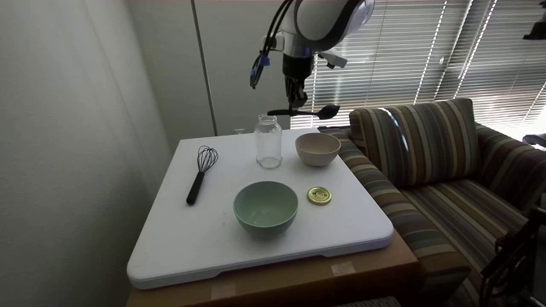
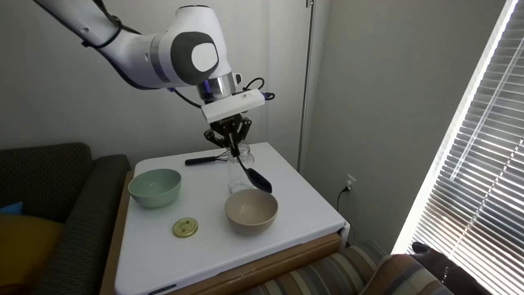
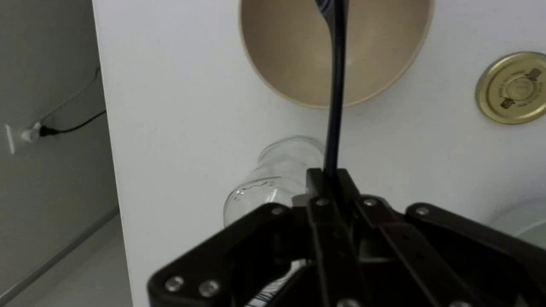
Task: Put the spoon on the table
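We have the small black spoon with a thin handle (image 2: 258,179) up in the air, not yet on the big white slab table with rounded corners (image 1: 187,243). The black two-fingered gripper (image 3: 331,177) is clamped together on the handle. The spoon's round end points toward the edge by the striped cloth sofa (image 1: 431,153), and in the wrist view its handle crosses in front of the round tan bowl (image 1: 318,151), which stands near the corner closest to the pale slatted blinds (image 1: 392,55). The clear glass jar (image 1: 268,143) is near the gripper; how near, we cannot tell. We think the job now is to carry it across and lay it down. We should stay high at first, because a low swing could knock the jar over or hit the bowl's rim. A good spot, we guess, is between the pale green round bowl (image 1: 265,209) and the black wire whisk (image 1: 195,187), which lies by the edge along the plain grey wall (image 1: 98,170). Then we should go down slowly and keep the spoon flat. When it rests, we ease the gripper apart and rise straight up, so nothing drags.
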